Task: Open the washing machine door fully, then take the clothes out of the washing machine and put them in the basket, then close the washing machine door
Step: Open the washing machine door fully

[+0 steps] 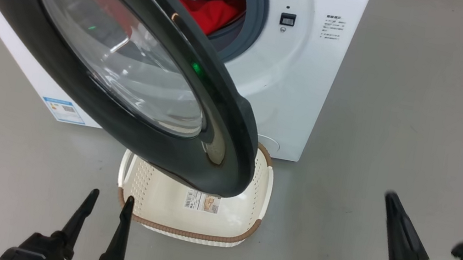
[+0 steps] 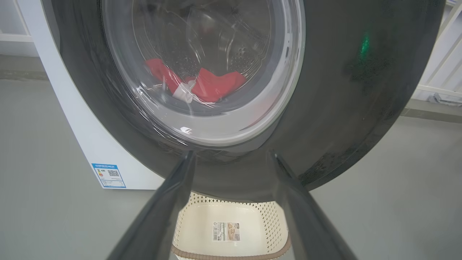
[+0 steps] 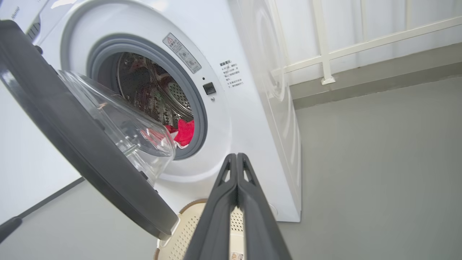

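Door (image 1: pixel 122 57) partly open, swung out over the basket (image 1: pixel 196 234), which sits on the floor (image 1: pixel 399 128) right in front of the washer (image 1: pixel 293 88). Red clothes (image 1: pixel 213 13) lie in the drum near the opening. Left pincer (image 1: pixel 112 197) is spread wide and empty, just beside the basket's left corner, aimed at the door. Right pincer (image 1: pixel 392 199) has its fingers pressed together on nothing, well off to the right.

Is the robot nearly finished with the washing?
Not nearly. The door looks partway open, over the basket. In hand: nothing; the left gripper is open, the right gripper shut and empty, both short of the door. Left: open the door fully, move the red clothes from the drum to the empty basket, shut the door.
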You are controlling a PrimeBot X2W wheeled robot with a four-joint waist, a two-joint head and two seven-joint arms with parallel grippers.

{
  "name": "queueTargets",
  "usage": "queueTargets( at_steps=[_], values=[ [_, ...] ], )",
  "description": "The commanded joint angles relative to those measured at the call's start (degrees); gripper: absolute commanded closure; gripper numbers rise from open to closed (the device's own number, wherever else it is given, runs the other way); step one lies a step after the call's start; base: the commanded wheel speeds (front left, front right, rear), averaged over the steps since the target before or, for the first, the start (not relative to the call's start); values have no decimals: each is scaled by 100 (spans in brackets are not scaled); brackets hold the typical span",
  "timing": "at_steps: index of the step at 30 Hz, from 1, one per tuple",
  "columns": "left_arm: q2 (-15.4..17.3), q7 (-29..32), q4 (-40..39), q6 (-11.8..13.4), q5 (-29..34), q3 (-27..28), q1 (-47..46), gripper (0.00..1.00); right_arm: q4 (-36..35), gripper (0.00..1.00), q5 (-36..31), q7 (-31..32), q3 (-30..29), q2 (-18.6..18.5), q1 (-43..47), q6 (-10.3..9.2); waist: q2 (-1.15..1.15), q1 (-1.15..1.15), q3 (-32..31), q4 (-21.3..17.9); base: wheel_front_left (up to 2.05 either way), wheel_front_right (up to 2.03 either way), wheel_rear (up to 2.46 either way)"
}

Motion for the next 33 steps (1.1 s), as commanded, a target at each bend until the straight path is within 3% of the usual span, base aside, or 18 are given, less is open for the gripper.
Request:
queueTargets(
  at_steps=[1,12,18,25,33],
  values=[
    [61,-52,-157,49,-16,167,-20,0,-177,100,107,-37,174,-103,-217,29,0,0,8,17,0,0,0],
    [61,-52,-163,67,-93,48,-129,0,-255,100,1743,-37,1373,-582,-1617,29,0,0,194,279,0,0,0],
    [61,-52,-165,95,-157,-68,-196,0,-240,100,3806,49,2371,-975,-2495,29,0,0,360,465,0,0,0],
    [61,-52,-165,112,-239,-174,-304,0,-244,100,5736,1245,2642,-1206,-3091,29,0,0,517,601,0,0,0],
    [61,-52,-163,146,-338,-306,-413,0,183,100,6671,2946,2259,-1115,-3402,29,0,0,653,711,0,0,0]
  ],
)
